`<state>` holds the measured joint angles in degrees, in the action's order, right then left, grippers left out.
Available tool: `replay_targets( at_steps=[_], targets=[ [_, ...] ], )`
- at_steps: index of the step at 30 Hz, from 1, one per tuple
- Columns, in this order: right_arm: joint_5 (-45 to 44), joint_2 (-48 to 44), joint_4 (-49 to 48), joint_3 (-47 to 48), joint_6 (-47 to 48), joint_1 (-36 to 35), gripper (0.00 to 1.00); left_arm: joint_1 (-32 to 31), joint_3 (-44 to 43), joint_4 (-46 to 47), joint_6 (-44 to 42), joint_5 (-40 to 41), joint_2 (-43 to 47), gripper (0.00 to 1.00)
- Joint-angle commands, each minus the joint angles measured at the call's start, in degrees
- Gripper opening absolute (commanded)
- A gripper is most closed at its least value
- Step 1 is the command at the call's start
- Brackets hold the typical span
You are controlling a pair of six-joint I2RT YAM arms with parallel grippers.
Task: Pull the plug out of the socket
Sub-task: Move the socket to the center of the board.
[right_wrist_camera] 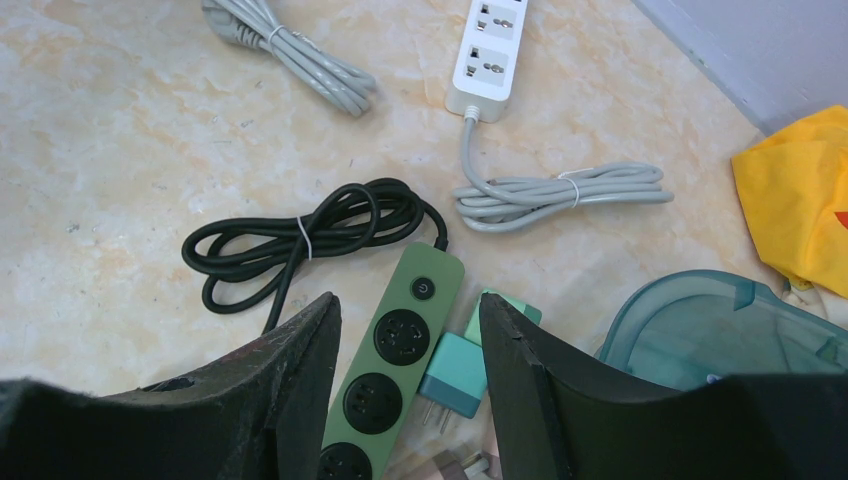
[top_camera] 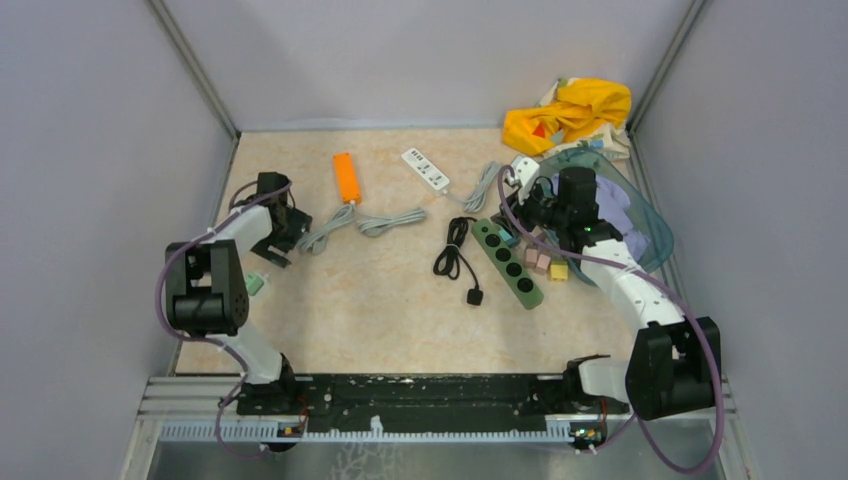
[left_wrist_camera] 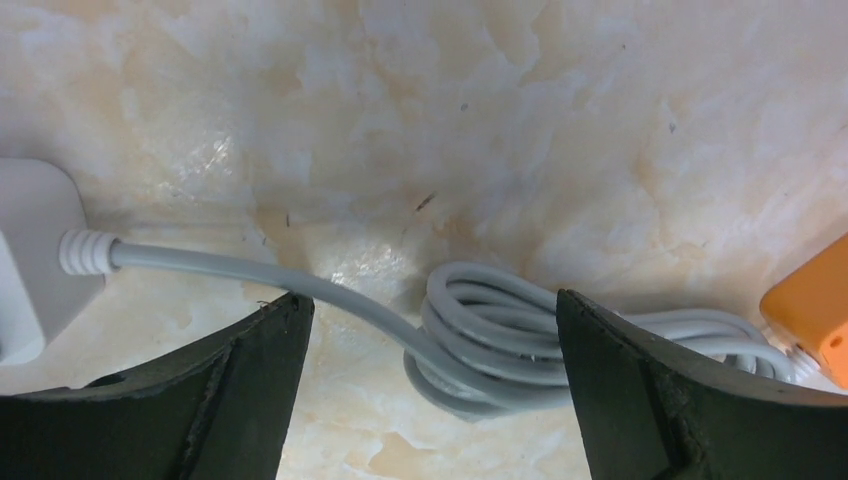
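— Is the plug (left_wrist_camera: 28, 255) off yet?
— Seemingly not. It lies at the frame's left edge, ungripped, its socket unseen. The left gripper (left_wrist_camera: 430, 300) gapes over the cord (left_wrist_camera: 500, 350); the right gripper (right_wrist_camera: 408, 300) hangs parted, empty, above the green strip (right_wrist_camera: 385, 380).

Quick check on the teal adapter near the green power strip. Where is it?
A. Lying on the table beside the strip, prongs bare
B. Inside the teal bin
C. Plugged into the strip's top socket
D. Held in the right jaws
A: in the right wrist view, the teal adapter lies on the table beside the green power strip. Its prongs are exposed and in no socket.
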<state>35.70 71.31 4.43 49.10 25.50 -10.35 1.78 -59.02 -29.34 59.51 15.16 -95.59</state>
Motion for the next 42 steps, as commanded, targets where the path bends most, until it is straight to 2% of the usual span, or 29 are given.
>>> replay_targets(
  at_steps=[1,5,8,9,12,14,17,19,26,28,30,31,33,35,42],
  targets=[
    [1.1,-2.1,-1.2,-0.3,0.5,0.1,0.54,0.7,-4.6,-8.6,0.7,1.1,-4.6,0.92],
    [1.0,-2.0,-1.2,-0.3,0.6,0.1,0.54,0.8,-6.1,-10.5,-0.8,-1.6,-5.9,0.78],
    [1.0,-2.0,-1.3,-0.4,0.5,0.1,0.54,0.7,-4.8,-10.0,-1.7,-3.3,-4.7,0.58],
    [1.0,-2.0,-1.3,-0.3,0.5,0.1,0.54,0.7,-4.2,-9.6,-2.3,-3.9,-4.2,0.57],
    [1.1,-2.0,-1.3,-0.3,0.6,0.1,0.54,0.6,-1.6,-8.5,-4.1,-5.7,-1.8,0.43],
    [1.1,-1.9,-1.3,-0.3,0.6,0.1,0.54,0.5,1.0,-6.9,-5.4,-8.0,0.1,0.26],
    [1.3,-1.9,-1.3,-0.3,0.6,0.1,0.54,0.2,4.7,-5.1,-7.7,-12.1,2.6,0.17],
    [1.4,-1.9,-1.2,-0.3,0.6,0.1,0.54,-0.2,7.5,-2.8,-9.5,-15.6,4.5,0.01],
    [1.3,-1.9,-1.2,-0.2,0.5,0.1,0.54,-5.2,16.3,2.9,-11.8,-23.5,12.8,0.00],
    [1.2,-2.0,-1.1,-0.2,0.5,0.1,0.54,-6.0,20.2,7.4,-13.0,-27.8,17.0,0.00],
    [1.2,-2.0,-1.1,-0.2,0.5,0.1,0.54,-6.2,26.0,16.2,-13.2,-34.2,23.0,0.00],
    [1.2,-2.1,-1.1,-0.2,0.6,0.1,0.54,-7.6,26.2,17.2,-14.1,-34.5,25.0,0.00],
    [1.2,-2.1,-1.2,-0.2,0.6,0.1,0.54,-14.6,20.4,7.8,-16.6,-24.3,25.6,0.00],
    [1.2,-2.1,-1.2,-0.2,0.5,0.1,0.54,-19.9,16.5,3.7,-16.8,-21.1,25.2,0.00],
    [1.0,-2.3,-1.1,-0.2,0.7,0.1,0.54,-29.4,20.8,10.0,-8.4,-20.3,28.3,0.00]
  ],
)
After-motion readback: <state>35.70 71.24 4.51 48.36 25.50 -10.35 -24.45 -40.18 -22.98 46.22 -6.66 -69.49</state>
